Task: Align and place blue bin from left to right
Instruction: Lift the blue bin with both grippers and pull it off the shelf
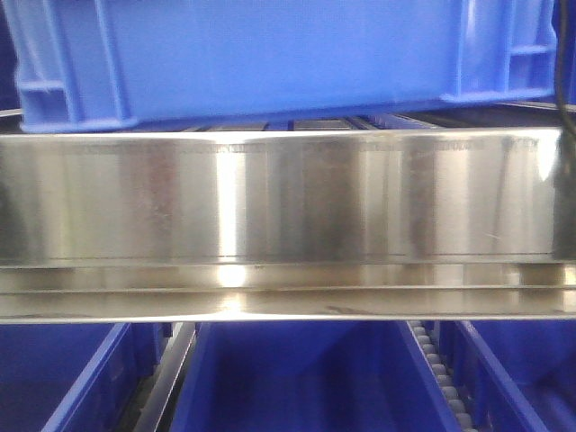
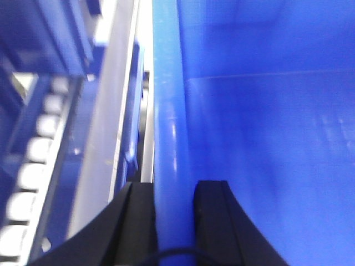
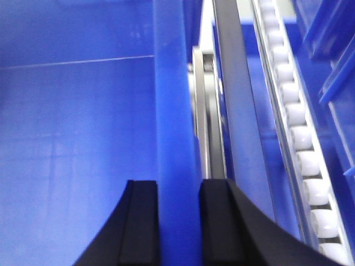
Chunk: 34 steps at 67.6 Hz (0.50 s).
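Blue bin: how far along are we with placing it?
Done: the left gripper and right gripper each clamp a side wall of the bin. In hand: the bin sits just above the rail, its bottom edge looking slightly slanted against it. Remaining: level it, set it down in line and release.

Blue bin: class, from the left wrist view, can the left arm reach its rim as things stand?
Likely yes: the left gripper straddles the rim of the blue bin, one finger each side of the wall, nothing between.
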### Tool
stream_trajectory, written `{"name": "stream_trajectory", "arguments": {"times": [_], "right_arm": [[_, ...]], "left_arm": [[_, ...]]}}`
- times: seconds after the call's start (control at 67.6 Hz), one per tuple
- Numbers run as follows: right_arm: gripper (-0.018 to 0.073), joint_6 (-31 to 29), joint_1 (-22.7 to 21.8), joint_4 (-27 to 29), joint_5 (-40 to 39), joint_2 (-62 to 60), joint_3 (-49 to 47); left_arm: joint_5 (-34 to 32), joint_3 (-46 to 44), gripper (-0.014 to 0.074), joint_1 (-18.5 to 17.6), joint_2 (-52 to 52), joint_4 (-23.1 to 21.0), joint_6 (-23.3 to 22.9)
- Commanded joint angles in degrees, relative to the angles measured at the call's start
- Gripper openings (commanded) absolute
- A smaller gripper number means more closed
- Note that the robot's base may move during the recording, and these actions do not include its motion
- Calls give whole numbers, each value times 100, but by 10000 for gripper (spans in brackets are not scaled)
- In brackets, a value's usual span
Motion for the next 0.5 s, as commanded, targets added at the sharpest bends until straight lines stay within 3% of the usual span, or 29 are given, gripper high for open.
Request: {"name": "stream_trajectory", "arguments": {"times": [0.0,0.488], "right_arm": [[-70,40,36,-99,-320,-246,-117],[-81,17,36,-294,-320,-866,239]], "left_arm": [[-185,-83,-111,-83,-322,32,-19],[313,-83,-111,-512,-610,20,-169]]}}
